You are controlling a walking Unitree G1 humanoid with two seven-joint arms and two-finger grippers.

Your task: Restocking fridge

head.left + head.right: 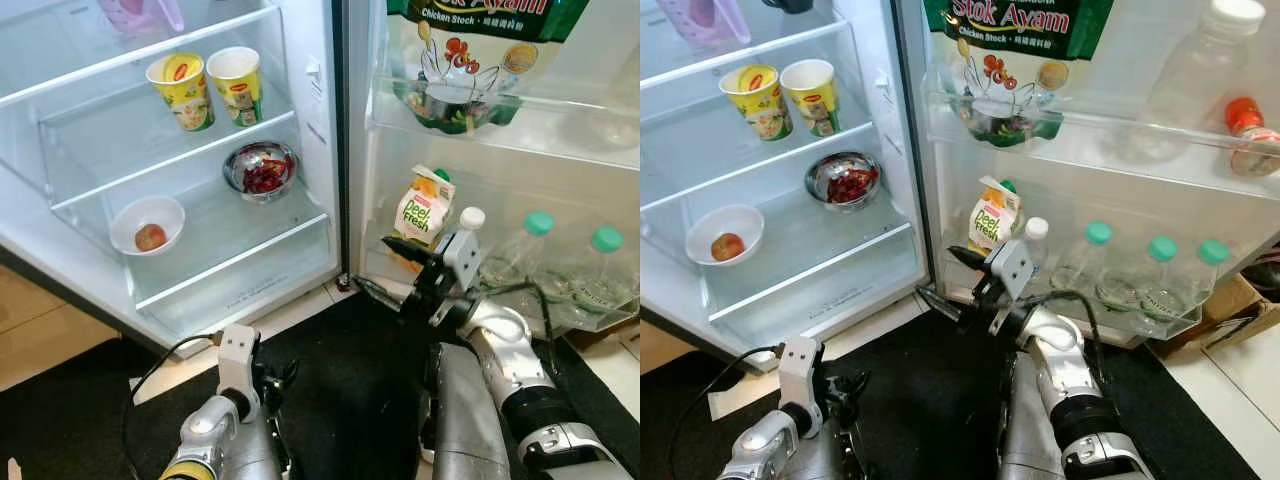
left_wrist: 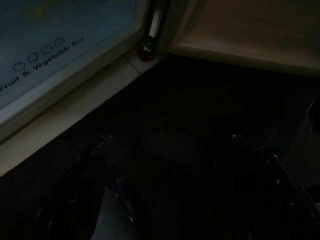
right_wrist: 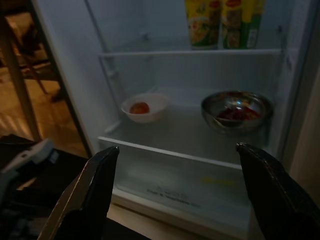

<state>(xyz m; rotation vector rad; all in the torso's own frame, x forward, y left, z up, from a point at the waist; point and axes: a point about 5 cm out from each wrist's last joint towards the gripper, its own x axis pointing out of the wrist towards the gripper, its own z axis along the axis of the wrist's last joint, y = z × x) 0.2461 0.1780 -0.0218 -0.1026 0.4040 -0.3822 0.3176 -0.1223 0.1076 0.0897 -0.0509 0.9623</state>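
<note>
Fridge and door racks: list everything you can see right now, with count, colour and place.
Noodle cups: two, yellow, side by side on the upper glass shelf.
Metal bowl: one, silver, red food inside, lower shelf.
White bowl: one, a small reddish fruit inside, lower shelf, left of the metal bowl.
Stock pouch: one, green and white, upper door rack.
Juice carton: one, white and orange, lower door rack.
Bottles: three clear with green caps, one with a white cap, lower door rack.
Floor mat: one, black, before the fridge.
Left gripper: open, low over the mat.
Right gripper: open, empty, facing the lower shelf.
</note>
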